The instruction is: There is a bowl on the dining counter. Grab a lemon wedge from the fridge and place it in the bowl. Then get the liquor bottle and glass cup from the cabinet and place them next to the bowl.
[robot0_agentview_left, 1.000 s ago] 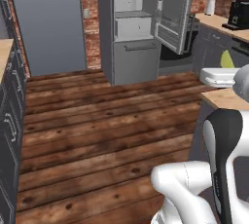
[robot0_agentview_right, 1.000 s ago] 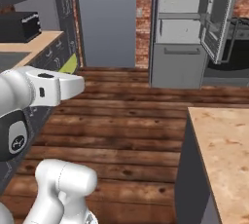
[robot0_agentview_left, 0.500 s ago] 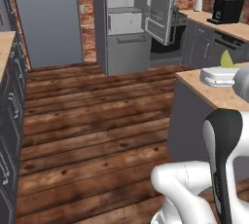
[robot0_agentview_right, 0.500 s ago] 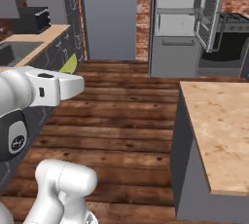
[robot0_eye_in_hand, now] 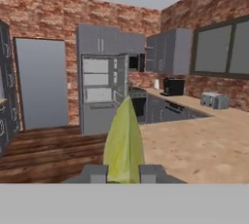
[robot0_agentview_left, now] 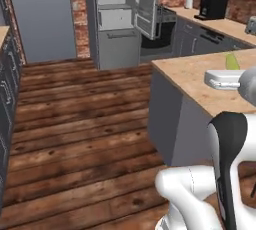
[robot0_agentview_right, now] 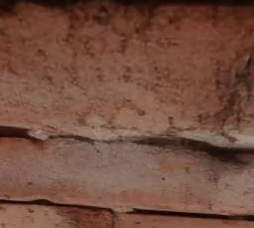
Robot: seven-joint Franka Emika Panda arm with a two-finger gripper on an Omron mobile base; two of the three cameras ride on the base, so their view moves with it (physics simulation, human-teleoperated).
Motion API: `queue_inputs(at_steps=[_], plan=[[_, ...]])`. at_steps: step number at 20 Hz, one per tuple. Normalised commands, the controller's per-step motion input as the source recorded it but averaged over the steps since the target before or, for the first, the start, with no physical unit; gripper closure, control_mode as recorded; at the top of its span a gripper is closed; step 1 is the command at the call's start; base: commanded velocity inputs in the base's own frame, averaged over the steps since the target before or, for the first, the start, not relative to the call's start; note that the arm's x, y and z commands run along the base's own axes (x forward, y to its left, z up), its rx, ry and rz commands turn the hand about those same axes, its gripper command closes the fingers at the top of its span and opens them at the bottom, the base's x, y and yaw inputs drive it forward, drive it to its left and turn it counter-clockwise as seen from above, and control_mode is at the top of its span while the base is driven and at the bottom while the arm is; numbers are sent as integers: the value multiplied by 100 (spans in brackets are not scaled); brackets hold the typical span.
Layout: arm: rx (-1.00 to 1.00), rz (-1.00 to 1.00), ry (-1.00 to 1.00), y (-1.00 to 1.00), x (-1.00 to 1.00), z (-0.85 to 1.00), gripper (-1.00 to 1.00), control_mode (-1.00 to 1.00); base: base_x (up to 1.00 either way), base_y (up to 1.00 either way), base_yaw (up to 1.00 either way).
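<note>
Hand (robot0_eye_in_hand: 123,173) clamped on the lemon wedge (robot0_eye_in_hand: 124,142), yellow-green slice standing upright between the two finger tips and rising well above them. In the left base view, wedge tip (robot0_agentview_left: 231,62) peeking up above the white hand body at the right edge, over the dining surface (robot0_agentview_left: 195,76) of light wood grain on a grey base. Beyond the wedge, far across the dark plank floor (robot0_agentview_left: 80,124), fridge (robot0_eye_in_hand: 103,94) standing with its door open, light shelves and a drawer showing inside. Right of the fridge, grey wall cabinets (robot0_eye_in_hand: 163,52) and a black coffee machine (robot0_eye_in_hand: 173,87) on the far surface along the brick wall. Right base view pressed up against brick (robot0_agentview_right: 127,98).
</note>
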Motion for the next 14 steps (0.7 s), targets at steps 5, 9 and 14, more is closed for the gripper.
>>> queue_inputs(at_steps=[5, 9, 14], plan=[[0, 0, 0, 0, 0, 0, 100, 100, -60, -99, 0], [0, 0, 0, 0, 0, 0, 100, 100, -44, -100, 1], [0, 0, 0, 0, 0, 0, 100, 100, -16, -100, 4]])
